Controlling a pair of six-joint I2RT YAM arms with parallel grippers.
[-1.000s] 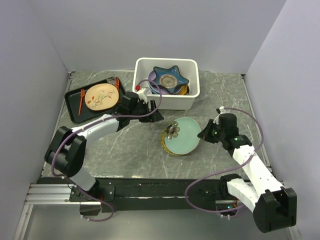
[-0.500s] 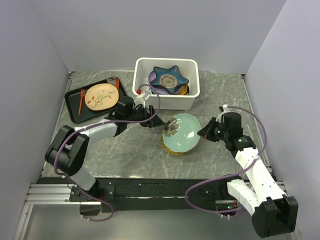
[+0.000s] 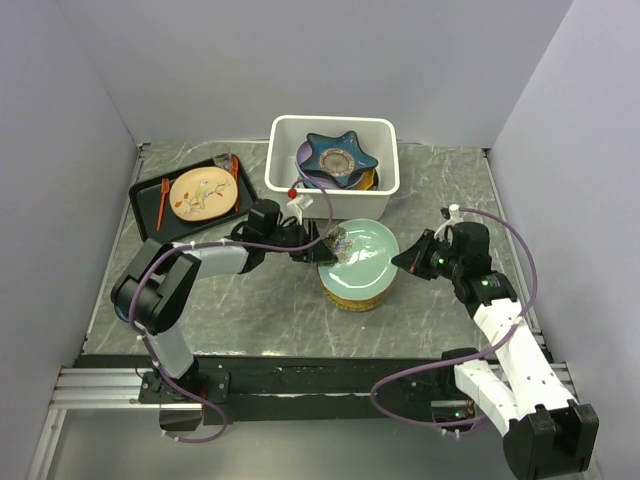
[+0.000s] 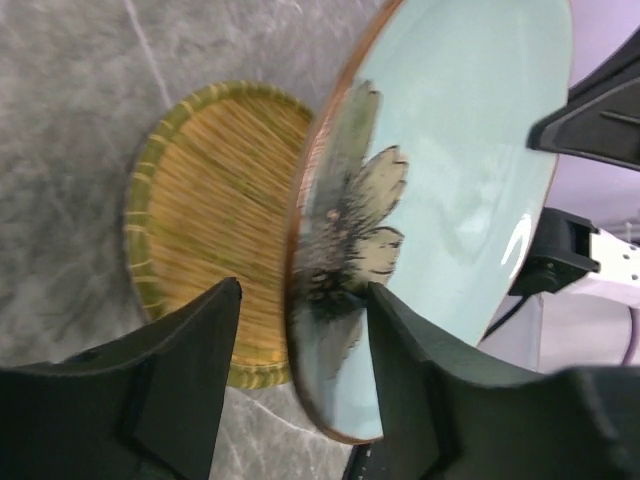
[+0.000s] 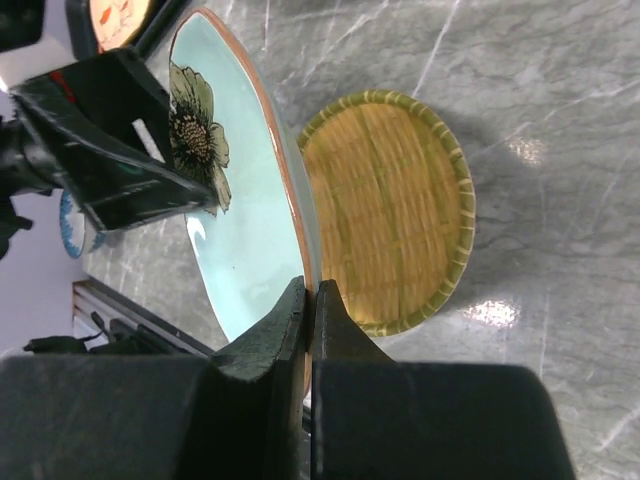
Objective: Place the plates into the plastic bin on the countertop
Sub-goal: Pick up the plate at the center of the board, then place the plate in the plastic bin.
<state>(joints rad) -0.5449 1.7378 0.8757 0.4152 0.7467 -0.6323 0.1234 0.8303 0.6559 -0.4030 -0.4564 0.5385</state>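
Note:
A pale green plate with a flower (image 3: 362, 256) is held tilted above a round woven mat (image 3: 356, 297). My right gripper (image 3: 401, 262) is shut on the plate's right rim, its jaws (image 5: 310, 290) pinching the rim. My left gripper (image 3: 318, 246) is open and straddles the opposite rim by the flower (image 4: 303, 292). One finger (image 4: 400, 340) lies against the plate's face (image 4: 460, 140). The other finger (image 4: 190, 350) stands off from its back. The white plastic bin (image 3: 330, 205) at the back holds a navy star-shaped plate (image 3: 340, 157) on other plates.
A black tray (image 3: 148, 218) at the back left carries a beige plate (image 3: 203, 193) and orange cutlery. Grey walls enclose the marble countertop (image 3: 250, 300) on three sides. The woven mat (image 5: 390, 210) lies right under the tilted plate.
My right gripper has lifted the green plate. My left gripper has moved right from the bin's front onto the plate's flower rim, its jaws narrowing.

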